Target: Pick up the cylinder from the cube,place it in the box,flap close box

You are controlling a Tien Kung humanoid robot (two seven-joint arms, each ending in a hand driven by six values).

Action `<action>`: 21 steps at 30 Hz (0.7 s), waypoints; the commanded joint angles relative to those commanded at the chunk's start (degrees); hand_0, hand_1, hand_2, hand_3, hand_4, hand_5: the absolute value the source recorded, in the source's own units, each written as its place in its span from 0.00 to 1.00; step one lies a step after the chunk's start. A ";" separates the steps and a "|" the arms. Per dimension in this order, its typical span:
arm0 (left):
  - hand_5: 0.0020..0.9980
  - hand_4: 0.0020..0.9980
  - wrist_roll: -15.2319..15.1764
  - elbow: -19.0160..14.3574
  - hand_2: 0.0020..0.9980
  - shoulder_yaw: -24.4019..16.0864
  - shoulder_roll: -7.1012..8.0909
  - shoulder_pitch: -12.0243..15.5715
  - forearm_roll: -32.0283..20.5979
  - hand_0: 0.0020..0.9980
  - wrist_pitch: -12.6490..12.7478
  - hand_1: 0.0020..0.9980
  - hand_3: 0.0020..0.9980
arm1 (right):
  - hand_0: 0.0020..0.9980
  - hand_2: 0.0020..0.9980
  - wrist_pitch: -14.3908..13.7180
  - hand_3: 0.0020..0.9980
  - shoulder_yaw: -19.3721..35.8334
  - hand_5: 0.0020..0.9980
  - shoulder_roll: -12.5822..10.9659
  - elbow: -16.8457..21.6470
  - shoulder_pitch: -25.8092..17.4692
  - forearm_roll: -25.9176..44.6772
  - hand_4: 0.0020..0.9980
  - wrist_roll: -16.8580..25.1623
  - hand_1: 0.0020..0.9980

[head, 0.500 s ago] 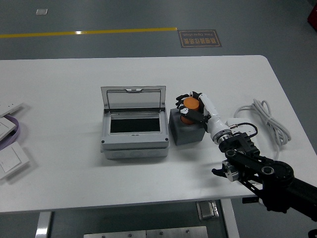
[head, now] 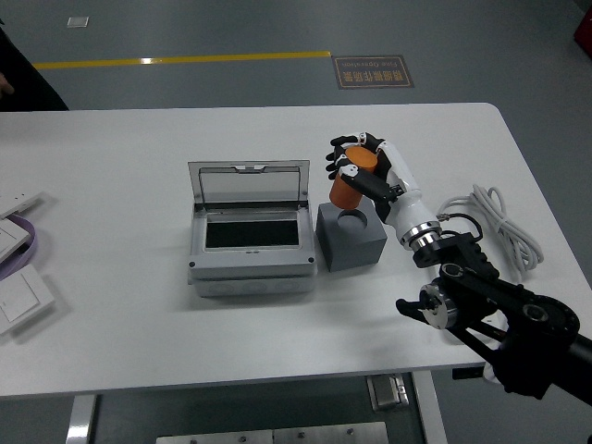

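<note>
— Where's the cylinder right now?

— Wrapped in the right hand; the fingers are curled around its upper part, gripping it. It hangs above the grey cube, with its lower end over the round socket in the cube's top. It's clear of the socket, and the gap is plain to see.

— And how does it sit?

— Roughly upright, long axis leaning a little, top toward the palm.

— So where does it have to go?

— The box lies to the fingers' left, just beside the cube, their walls nearly touching. Its lid stands open at the far side, and the dark opening faces up. The move is a short sideways carry leftward from the fingers, then down.

— Any room to worry about?

— The raised lid is beyond the opening, so the approach from the cube's side looks free. The box's near wall is the thing to clear.

— The other arm?

— Not in view. The right is the only one placed for it.

— The surface?

— A white counter. A coiled cable lies to the right of the fingers, and flat white plates lie far to their left, both well apart from the path.
</note>
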 joint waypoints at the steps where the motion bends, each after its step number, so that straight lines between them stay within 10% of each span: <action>1: 0.24 0.69 0.00 0.00 0.55 0.03 0.01 0.01 -0.03 0.59 0.00 0.58 0.62 | 0.36 0.28 -0.89 0.22 0.06 0.00 0.12 1.45 0.36 -1.65 0.00 -1.22 0.32; 2: 0.24 0.69 -0.01 0.01 0.55 0.08 0.02 0.01 -0.07 0.59 0.00 0.58 0.62 | 0.36 0.28 -1.96 0.22 -0.05 0.00 0.37 2.99 0.95 -3.57 0.00 -2.65 0.32; 3: 0.24 0.69 -0.01 0.00 0.55 0.14 0.04 0.00 -0.12 0.59 0.00 0.58 0.62 | 0.16 0.23 -3.13 0.20 -0.37 0.00 0.74 4.58 1.68 -5.97 0.00 -4.24 0.23; 10: 0.24 0.69 -0.04 0.12 0.55 1.43 0.10 -0.20 -1.41 0.59 0.07 0.58 0.62 | 0.04 0.22 -7.80 0.19 -4.62 0.00 3.97 9.09 7.11 -21.28 0.00 -14.50 0.17; 21: 0.25 0.69 -0.04 0.20 0.55 2.55 0.30 -0.45 -2.32 0.59 0.08 0.58 0.62 | 0.01 0.24 2.31 0.19 -13.55 0.00 9.06 4.98 14.55 -44.87 0.00 -32.96 0.15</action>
